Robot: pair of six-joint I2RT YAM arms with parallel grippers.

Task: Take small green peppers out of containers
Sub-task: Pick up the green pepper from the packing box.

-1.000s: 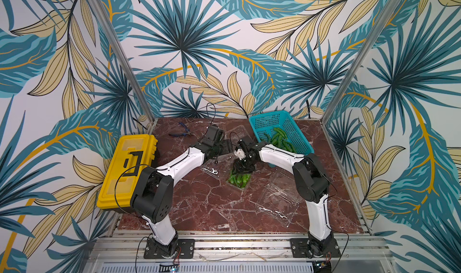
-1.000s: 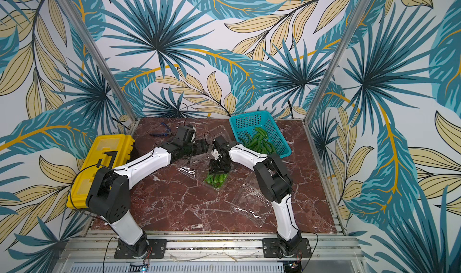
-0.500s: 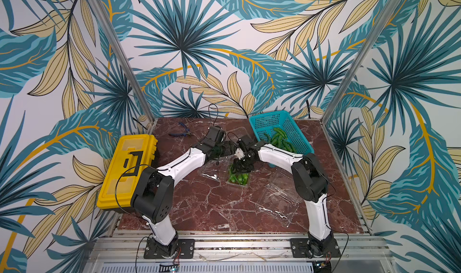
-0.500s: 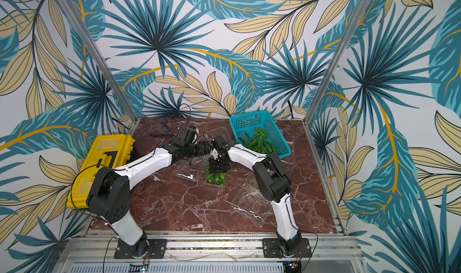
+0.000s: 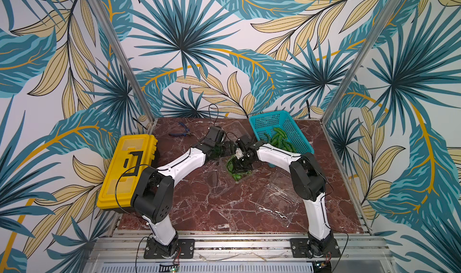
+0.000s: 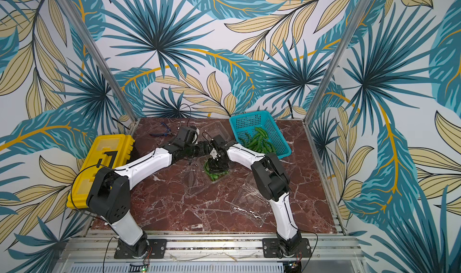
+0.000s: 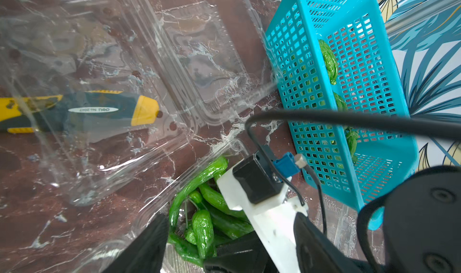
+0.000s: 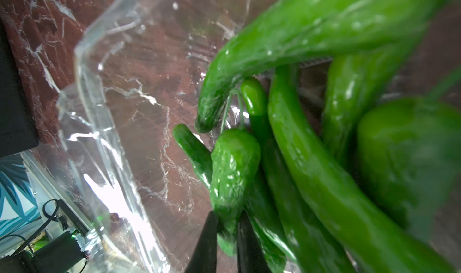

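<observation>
Red marble counter (image 5: 224, 209) in a booth papered with palm leaves, both arms stretched low from the front rail, forearms converging on one open clear container (image 7: 179, 179) near mid-counter. Heap of small green peppers (image 5: 236, 176) in that container, more lying in the teal basket (image 5: 268, 114) just beyond the right forearm. Angled steeply down into the heap, the right tool (image 8: 227, 221), wrist bent, fingers set close on the blunt end of a stubby pepper (image 8: 234, 164); long axis of that pepper running straight out from the fingertips, thin stem at the far end, longer peppers crowding one flank. Alongside at the container's rim, the left tool (image 5: 229, 152), jaws wide apart, nothing visibly gripped; impossible to tell whether a finger presses the plastic. Likely next: a pull up and back along the pepper's own axis, clear of the container's wall, best left to the right arm, nearer both heap and basket. Some risk of a slip, with so short a bite on glossy skin. Off near the right arm's base, a second container (image 5: 279, 201), empty.
</observation>
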